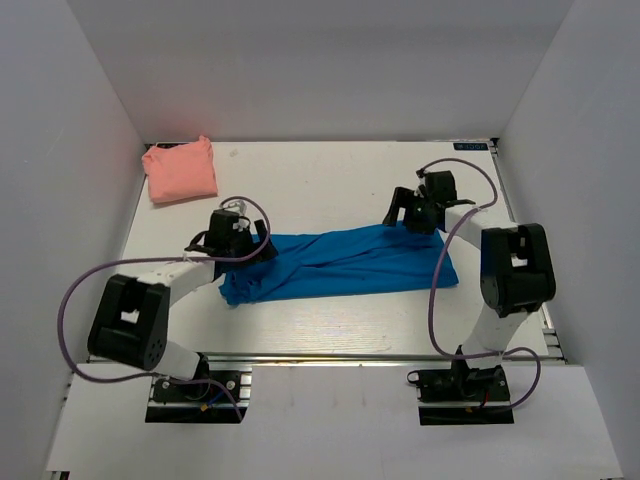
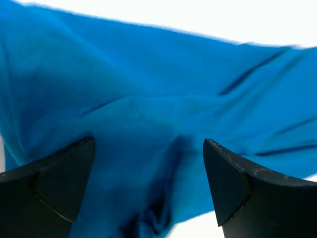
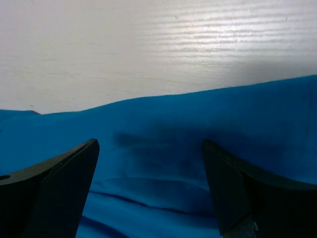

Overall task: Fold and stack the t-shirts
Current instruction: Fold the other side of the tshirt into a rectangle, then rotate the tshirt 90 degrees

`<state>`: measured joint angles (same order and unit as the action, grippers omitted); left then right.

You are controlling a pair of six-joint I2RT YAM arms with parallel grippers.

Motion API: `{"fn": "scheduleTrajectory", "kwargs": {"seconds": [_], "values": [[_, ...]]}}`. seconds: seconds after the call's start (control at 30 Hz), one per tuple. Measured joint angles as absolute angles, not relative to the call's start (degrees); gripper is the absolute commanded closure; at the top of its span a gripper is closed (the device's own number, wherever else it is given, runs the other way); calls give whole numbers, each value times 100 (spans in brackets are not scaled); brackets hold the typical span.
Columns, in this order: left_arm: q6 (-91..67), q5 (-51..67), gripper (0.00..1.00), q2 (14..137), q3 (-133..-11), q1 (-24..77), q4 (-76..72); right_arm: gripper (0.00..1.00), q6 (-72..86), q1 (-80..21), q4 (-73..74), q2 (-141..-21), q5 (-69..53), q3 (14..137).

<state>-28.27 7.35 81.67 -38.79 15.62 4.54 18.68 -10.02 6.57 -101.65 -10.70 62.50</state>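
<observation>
Blue t-shirt (image 1: 340, 265): lies as a long, wrinkled band across the middle of the white table (image 1: 330, 180).
Pink t-shirt (image 1: 180, 171): a small folded bundle at the table's far left corner, well apart from the blue one.
Left gripper (image 1: 252, 245): over the blue shirt's left end, jaws spread wide, grasping nothing.
Right gripper (image 1: 405, 215): over the shirt's far right edge, jaws spread wide, grasping nothing.

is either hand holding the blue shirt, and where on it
Nothing is held. The left hand and right hand both stand open over the blue shirt.
</observation>
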Motion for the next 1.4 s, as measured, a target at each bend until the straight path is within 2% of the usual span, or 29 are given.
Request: {"fn": "scheduleTrajectory", "kwargs": {"seconds": [0.13,0.33,0.5,0.67,0.77,0.87,1.03,1.2,1.4], "values": [[-2818,681,0,8630,-4058,1559,482,10,1929,-976,611,-10479,-1138,6248],[-2762,676,0,9651,-5046,1549,434,10,2193,-961,268,-10073,-786,5636],[-2523,906,0,11336,-7081,1549,449,10,2392,-978,187,-9188,-687,4626],[-2390,1848,0,13150,-9480,1562,215,10,2381,-1280,60,-8326,-1052,3704],[-2394,2265,0,14278,-11146,1614,270,10,2353,-1745,19,-7795,-1369,3208],[-2458,2661,0,14988,-12136,1691,115,10,2357,-2397,-99,-7581,-1669,2943],[-2880,3061,0,16022,-13526,1927,-370,10,2383,-3607,-556,-8084,-2132,3087],[-3214,2961,0,16448,-13924,2193,-1070,10,2274,-4882,-858,-9102,-2399,3959],[-3354,2624,0,16475,-13935,2368,-1216,10,2027,-5649,-587,-9181,-2263,4230]]}}
